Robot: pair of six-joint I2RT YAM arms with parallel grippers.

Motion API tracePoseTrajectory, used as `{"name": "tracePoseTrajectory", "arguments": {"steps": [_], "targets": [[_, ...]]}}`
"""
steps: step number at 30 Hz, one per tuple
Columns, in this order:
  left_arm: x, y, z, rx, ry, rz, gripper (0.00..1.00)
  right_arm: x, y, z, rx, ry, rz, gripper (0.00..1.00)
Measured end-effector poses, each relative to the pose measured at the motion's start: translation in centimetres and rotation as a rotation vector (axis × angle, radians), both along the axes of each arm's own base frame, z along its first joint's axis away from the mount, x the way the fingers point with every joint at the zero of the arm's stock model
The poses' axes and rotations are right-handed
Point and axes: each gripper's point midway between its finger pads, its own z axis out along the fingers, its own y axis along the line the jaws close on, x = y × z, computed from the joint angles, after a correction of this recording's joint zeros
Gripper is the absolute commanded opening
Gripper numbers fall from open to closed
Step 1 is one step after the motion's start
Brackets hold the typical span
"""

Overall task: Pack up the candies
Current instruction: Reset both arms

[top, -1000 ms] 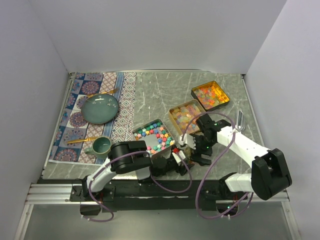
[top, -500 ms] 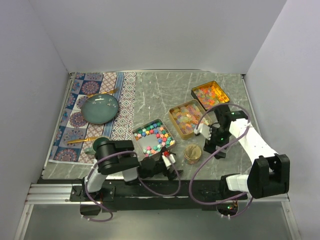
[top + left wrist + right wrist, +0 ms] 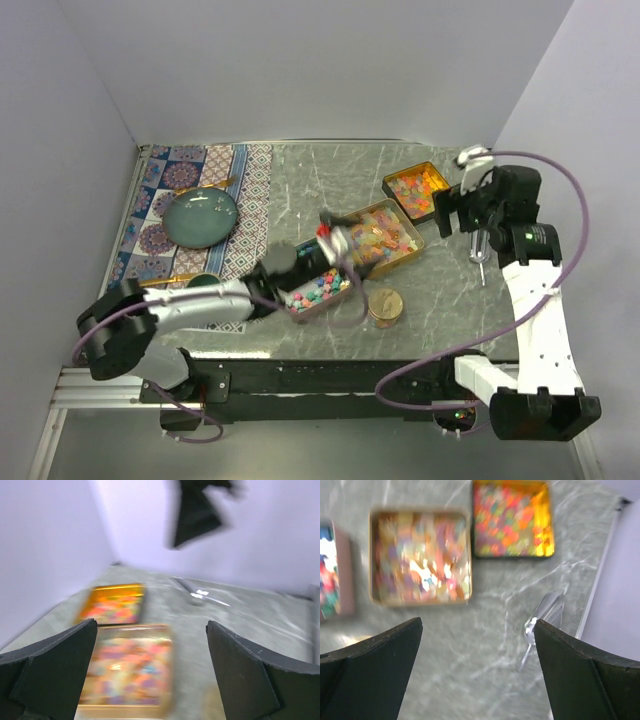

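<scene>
Three open gold tins hold candies. The near tin [image 3: 318,287] has pastel star candies. The middle tin [image 3: 383,235] and the far tin [image 3: 420,190] have orange-yellow mixed candies. My left gripper [image 3: 333,232] is open and empty, hovering between the near and middle tins. Its wrist view shows the middle tin [image 3: 130,670] and far tin [image 3: 112,602] ahead of the gripper [image 3: 151,625], blurred. My right gripper [image 3: 452,212] is open and empty, raised beside the far tin. Below this gripper [image 3: 478,621] lie the middle tin [image 3: 420,557], far tin [image 3: 512,520] and bare table.
A silver scoop [image 3: 480,250] lies at the right, also in the right wrist view [image 3: 542,620]. A small round gold tin [image 3: 385,305] stands near the front. A green plate [image 3: 200,217], a mug [image 3: 200,285] and gold cutlery [image 3: 205,187] sit on a patterned mat at the left.
My left arm has stretched from the near edge forward over the tins. My right gripper has risen from beside the round tin to the back right.
</scene>
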Motion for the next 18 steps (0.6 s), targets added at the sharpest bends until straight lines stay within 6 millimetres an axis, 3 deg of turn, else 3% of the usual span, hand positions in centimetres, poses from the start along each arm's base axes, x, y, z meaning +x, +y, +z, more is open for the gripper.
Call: {"name": "tracePoseTrajectory", "arguments": {"steps": [2,5,7,9,12,18], "targets": [[4.4,1.6,3.3,0.003,0.025,0.098,0.97,1.0,-0.2,1.2,0.078,-0.017,-0.1,1.0],[10.3,5.0,6.0,0.024,0.121,0.241,0.97,2.3,-1.1,2.4,0.145,-0.013,-0.246,1.0],[14.0,8.0,8.1,0.027,0.184,0.339,0.97,3.5,-1.9,2.2,0.167,0.002,-0.324,1.0],[16.7,11.3,9.8,0.022,0.228,0.425,0.97,3.4,-2.3,1.1,0.171,0.033,-0.372,1.0],[18.5,15.3,10.8,0.012,0.257,0.537,0.97,2.8,-2.4,1.5,0.175,0.02,-0.385,1.0],[18.8,21.4,9.8,0.015,0.344,0.694,0.97,1.8,-2.4,3.7,0.191,-0.054,-0.38,1.0]]}}
